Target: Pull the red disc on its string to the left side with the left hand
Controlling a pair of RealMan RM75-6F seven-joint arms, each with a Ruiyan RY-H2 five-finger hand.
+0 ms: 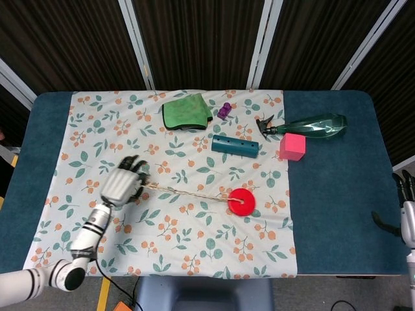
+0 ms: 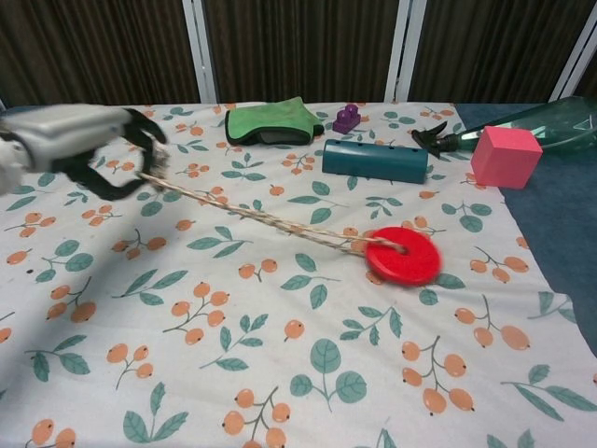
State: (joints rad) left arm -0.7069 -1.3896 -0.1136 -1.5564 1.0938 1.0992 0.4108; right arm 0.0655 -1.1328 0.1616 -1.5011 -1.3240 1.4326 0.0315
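The red disc (image 1: 242, 201) (image 2: 403, 256) lies flat on the floral cloth, right of the middle. Its braided string (image 1: 185, 192) (image 2: 252, 217) runs taut from the disc up and to the left. My left hand (image 1: 122, 184) (image 2: 79, 138) grips the string's far end, fingers curled around it, over the left part of the cloth. My right hand (image 1: 406, 202) shows only at the right frame edge in the head view, off the table, with nothing seen in it.
Along the back lie a green cloth (image 1: 186, 110), a purple block (image 1: 224, 110), a teal bar (image 1: 235, 146), a pink cube (image 1: 292, 146) and a green spray bottle (image 1: 310, 126). Blue table covering (image 1: 337, 194) flanks the floral cloth (image 1: 162, 246).
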